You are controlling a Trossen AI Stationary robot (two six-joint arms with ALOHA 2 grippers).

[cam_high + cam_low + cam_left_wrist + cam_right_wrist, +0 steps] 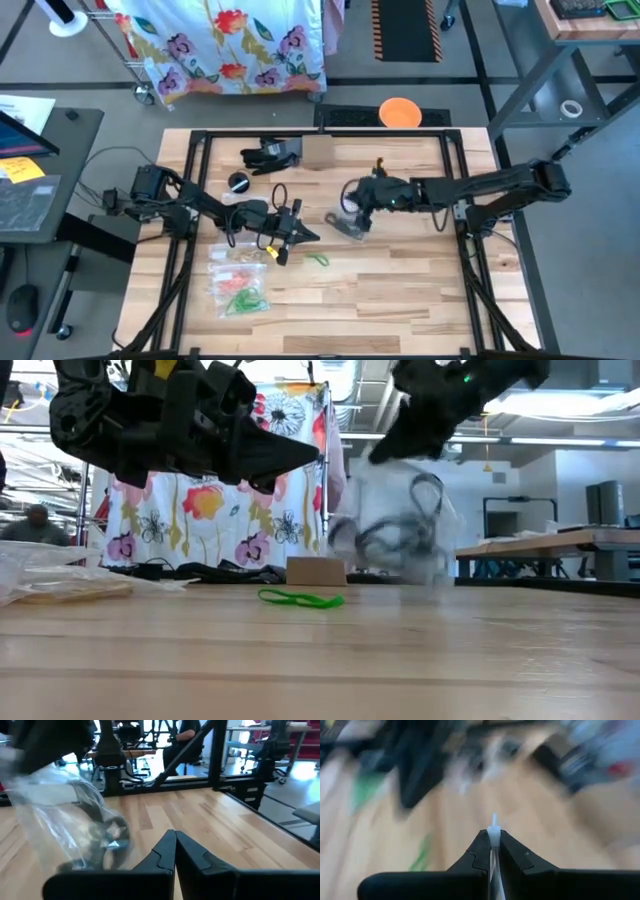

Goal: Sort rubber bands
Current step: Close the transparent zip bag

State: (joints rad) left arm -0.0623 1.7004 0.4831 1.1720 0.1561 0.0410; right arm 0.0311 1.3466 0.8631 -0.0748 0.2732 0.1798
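Observation:
My right gripper (352, 207) is shut on a clear plastic zip bag (400, 532) that has dark rubber bands (102, 837) inside; the bag hangs near the table's middle. My left gripper (303, 236) is shut and holds nothing. It hovers level just left of the bag, and its fingertips (175, 839) point past the bag. One green rubber band (318, 260) lies flat on the wood in front of both grippers, also seen in the low view (300, 599). More clear bags (237, 283) with green, orange and red bands lie at the front left. My right gripper pinches the clear bag's top edge (493, 831) between its two fingers, coming from the table's right and slanting down. The bag hangs below the fingers with the dark bands sagging in its bottom (395, 550). I cannot tell whether its lower end touches the table.
A small cardboard box (318, 152) and black items (270, 155) sit at the table's far edge, and a black round object (238, 181) lies left of centre. A black frame (455, 200) borders the table. Bare wood lies at the front right.

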